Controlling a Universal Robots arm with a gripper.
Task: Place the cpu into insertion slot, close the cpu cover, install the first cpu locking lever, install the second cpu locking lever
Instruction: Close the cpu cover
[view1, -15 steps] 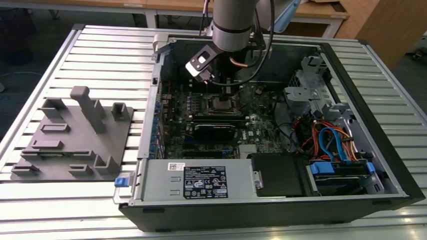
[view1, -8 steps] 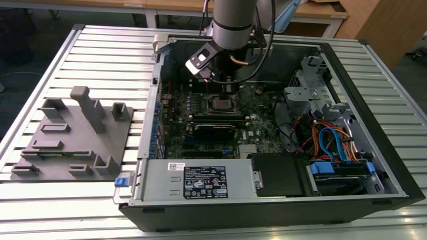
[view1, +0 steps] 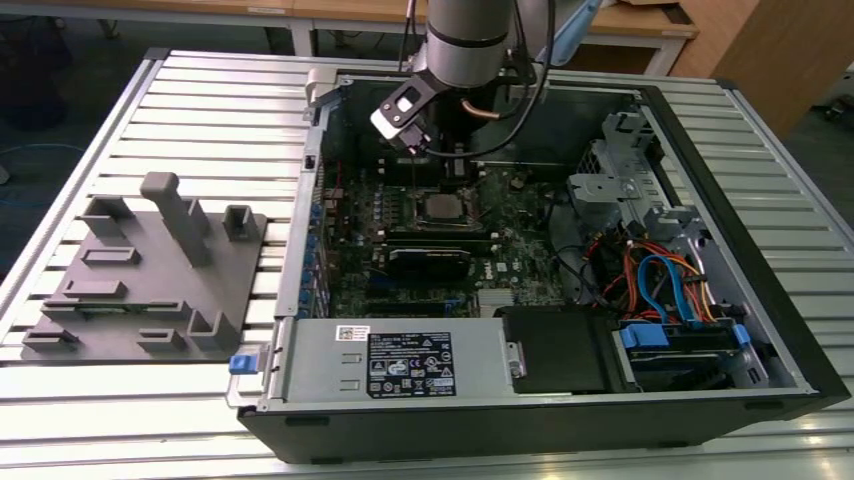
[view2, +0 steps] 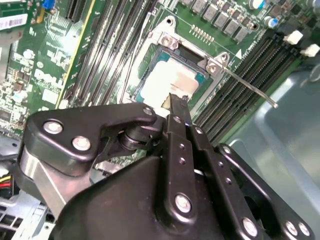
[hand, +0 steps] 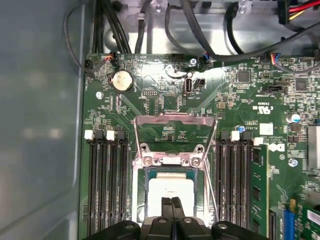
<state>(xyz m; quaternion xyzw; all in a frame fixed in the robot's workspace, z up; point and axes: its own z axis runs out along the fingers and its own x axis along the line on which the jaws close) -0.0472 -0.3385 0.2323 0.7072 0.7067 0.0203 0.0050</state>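
The cpu, a flat silver square, lies in the insertion slot on the green board, and shows in both wrist views. My gripper is shut with nothing between its fingers; the tips rest on or just over the chip's top. The cpu cover looks raised, a thin silver frame standing up from its hinge at the socket's edge. One locking lever is a thin rod angled away from the socket. In the exterior view the gripper hangs just behind the socket.
Long black memory slots flank the socket on both sides. The grey case wall and black cables are close by. In the exterior view, a grey fixture lies left of the case, with a power supply and drive cables inside it.
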